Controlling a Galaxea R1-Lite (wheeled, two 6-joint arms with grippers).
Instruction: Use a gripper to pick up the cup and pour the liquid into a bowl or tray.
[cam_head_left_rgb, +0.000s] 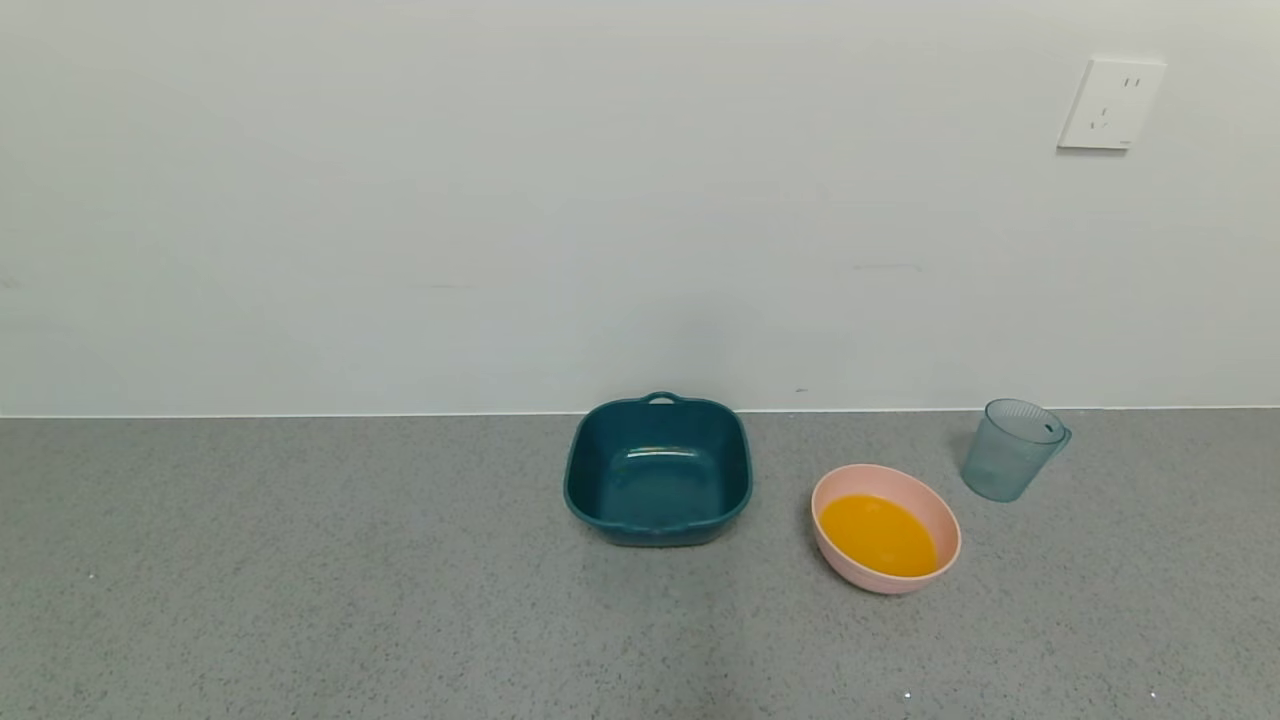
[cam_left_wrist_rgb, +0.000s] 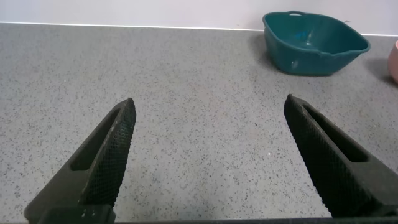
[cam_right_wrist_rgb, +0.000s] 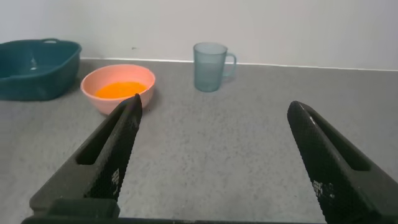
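Note:
The blue-grey ribbed cup (cam_head_left_rgb: 1012, 449) stands upright and empty on the grey counter at the right, near the wall; it also shows in the right wrist view (cam_right_wrist_rgb: 210, 66). The pale pink bowl (cam_head_left_rgb: 937, 512) sits just in front and left of it and holds orange-yellow liquid (cam_head_left_rgb: 878, 535); the right wrist view shows the bowl (cam_right_wrist_rgb: 93, 87) and the liquid (cam_right_wrist_rgb: 119, 89). My right gripper (cam_right_wrist_rgb: 211, 124) is open and empty, well above the counter, well short of the cup. My left gripper (cam_left_wrist_rgb: 208, 124) is open and empty over bare counter. Neither gripper shows in the head view.
A dark teal square tray (cam_head_left_rgb: 657, 470) with a small loop handle stands empty at the middle of the counter by the wall, also in the left wrist view (cam_left_wrist_rgb: 314, 42) and the right wrist view (cam_right_wrist_rgb: 37, 65). A wall socket (cam_head_left_rgb: 1110, 104) is at the upper right.

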